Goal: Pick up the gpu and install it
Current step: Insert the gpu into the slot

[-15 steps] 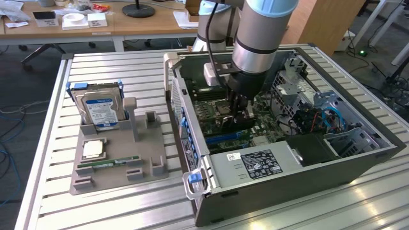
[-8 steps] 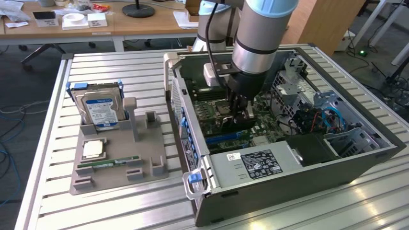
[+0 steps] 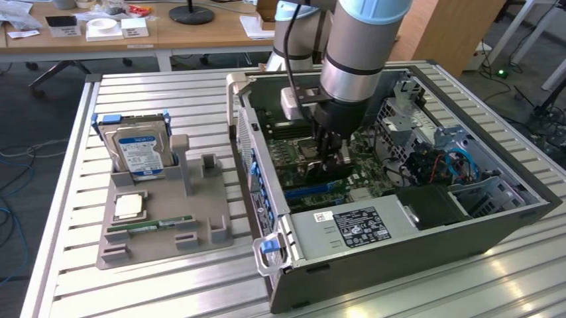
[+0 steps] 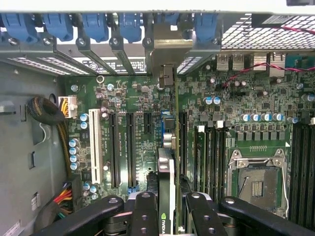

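Exterior view: on a slatted metal table (image 3: 159, 285), toward the exterior view's left, a grey holder (image 3: 208, 242) carries an upright hard drive (image 3: 137, 154), a flat chip (image 3: 129, 207) and a green memory stick (image 3: 150, 227). To the right of it lies an open computer case (image 3: 425, 245). The robot arm (image 3: 358, 46) reaches straight down into the case, and its gripper (image 3: 329, 156) hangs just above the circuit board with the graphics card (image 3: 332, 173) under it. The card shows there as a dark shape, and its direction is hard to tell.

Wrist view: this close look gives the direction. The two black fingers (image 4: 143, 211) are pressed against the flat sides of the graphics card (image 4: 166, 164), pinching it. The card stands on its edge. Its long axis runs parallel to the long slots of the motherboard (image 4: 246, 108), and its metal bracket (image 4: 167, 49) points at the case wall lined with blue clips (image 4: 93, 24). A white slot (image 4: 94, 152) lies to one side and the empty processor socket (image 4: 258, 184) to the other. Whether the card sits fully in a slot cannot be told.
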Controlling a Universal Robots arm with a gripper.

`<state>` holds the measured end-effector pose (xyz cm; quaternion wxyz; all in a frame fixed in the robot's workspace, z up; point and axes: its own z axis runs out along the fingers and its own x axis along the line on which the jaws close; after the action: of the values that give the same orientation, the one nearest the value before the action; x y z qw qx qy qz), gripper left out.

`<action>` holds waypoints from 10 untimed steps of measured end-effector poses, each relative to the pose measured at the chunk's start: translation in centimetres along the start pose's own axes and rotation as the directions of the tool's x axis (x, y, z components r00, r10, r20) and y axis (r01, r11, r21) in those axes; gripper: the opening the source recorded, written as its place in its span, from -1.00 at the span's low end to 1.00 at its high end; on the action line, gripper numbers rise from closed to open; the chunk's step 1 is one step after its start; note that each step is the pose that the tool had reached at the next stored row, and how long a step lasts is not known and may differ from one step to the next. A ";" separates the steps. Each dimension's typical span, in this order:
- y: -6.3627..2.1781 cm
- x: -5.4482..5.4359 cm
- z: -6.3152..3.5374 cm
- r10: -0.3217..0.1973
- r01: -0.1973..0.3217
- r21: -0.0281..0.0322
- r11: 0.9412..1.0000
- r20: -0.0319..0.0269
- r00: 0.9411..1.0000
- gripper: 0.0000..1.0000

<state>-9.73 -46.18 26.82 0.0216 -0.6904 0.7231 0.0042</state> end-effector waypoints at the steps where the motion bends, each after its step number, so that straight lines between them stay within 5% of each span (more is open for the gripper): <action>1: 0.03 0.0 0.00 0.000 0.000 0.000 1.000 0.000 1.000 -0.47; 10: 0.27 0.0 -0.01 0.000 0.000 0.001 1.000 0.000 1.000 -0.47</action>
<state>-10.01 -46.18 26.82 0.0218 -0.6904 0.7231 0.0039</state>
